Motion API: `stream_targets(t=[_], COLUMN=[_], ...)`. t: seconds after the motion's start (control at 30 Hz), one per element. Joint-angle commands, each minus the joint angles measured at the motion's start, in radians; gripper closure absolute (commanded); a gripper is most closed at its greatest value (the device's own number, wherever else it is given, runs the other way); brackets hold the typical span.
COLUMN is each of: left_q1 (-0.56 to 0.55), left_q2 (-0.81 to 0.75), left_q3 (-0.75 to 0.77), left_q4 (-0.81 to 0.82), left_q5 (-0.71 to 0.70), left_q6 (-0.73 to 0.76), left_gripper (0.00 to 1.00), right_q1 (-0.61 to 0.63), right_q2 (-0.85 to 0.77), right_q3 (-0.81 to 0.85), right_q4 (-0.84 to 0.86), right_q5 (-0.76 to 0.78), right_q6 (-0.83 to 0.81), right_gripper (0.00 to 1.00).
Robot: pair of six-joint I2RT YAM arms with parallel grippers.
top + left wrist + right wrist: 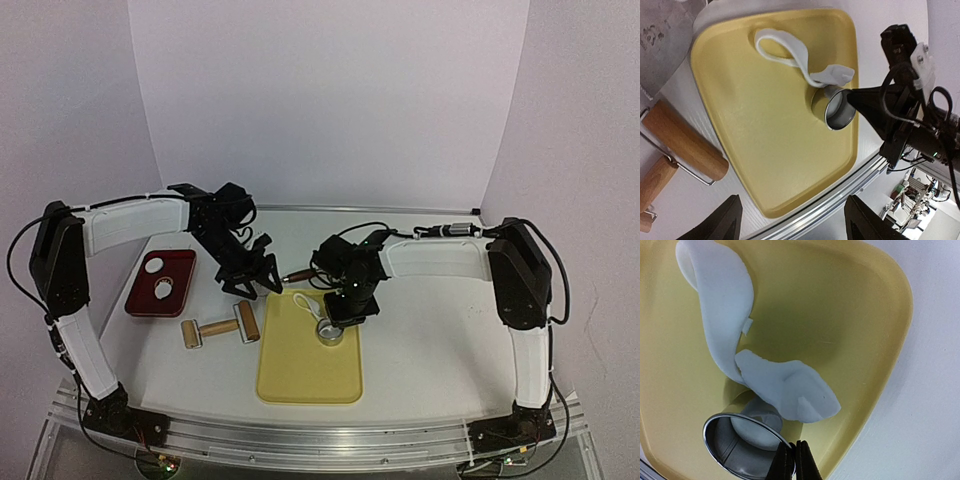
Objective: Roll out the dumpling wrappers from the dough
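On the yellow board (300, 372), my right gripper (793, 461) pinches the ring cutter (724, 450) by its rim; my left gripper (250, 285) hangs open.

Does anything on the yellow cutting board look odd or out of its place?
Yes. The leftover dough strip lies as a ragged loop on the cutting board, and one end hangs over the metal ring cutter, which the shut right claw pinches by the rim.

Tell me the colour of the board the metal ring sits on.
The board is plain pale yellow, best seen in the left wrist view.
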Motion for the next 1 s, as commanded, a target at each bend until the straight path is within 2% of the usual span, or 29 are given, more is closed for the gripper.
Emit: stream_targets(t=[0.0, 0.17, 0.3, 0.43, 0.57, 0.77, 0.97], left_q1=[0.001, 0.002, -0.006, -0.020, -0.047, -0.102, -0.122], left_q2=[-0.139, -0.213, -0.222, -0.234, -0.207, -0.165, -0.120], left_q3=[-0.080, -0.251, -0.318, -0.350, -0.371, -0.461, -0.483], left_q4=[0.108, 0.419, 0.521, 0.566, 0.531, 0.600, 0.655], left_q5=[0.007, 0.075, 0.084, 0.111, 0.128, 0.143, 0.142], left_q6=[-0.051, -0.215, -0.278, -0.257, -0.218, -0.281, -0.313], left_gripper=[0.28, 0.27, 0.27, 0.28, 0.27, 0.26, 0.24], right_q1=[-0.007, -0.006, -0.001, 0.022, 0.033, 0.054, 0.084], right_q2=[-0.060, -0.084, -0.079, -0.085, -0.081, -0.058, -0.030], right_q3=[0.006, 0.020, 0.021, 0.029, 0.037, 0.057, 0.078], right_q4=[-0.015, -0.012, 0.012, 0.026, 0.025, 0.027, 0.026], right_q5=[0.014, -0.040, -0.148, -0.206, -0.208, -0.184, -0.168], right_q6=[0.004, -0.033, -0.104, -0.128, -0.112, -0.060, -0.015], right_gripper=[1.00, 1.00, 1.00, 1.00, 1.00, 1.00, 1.00])
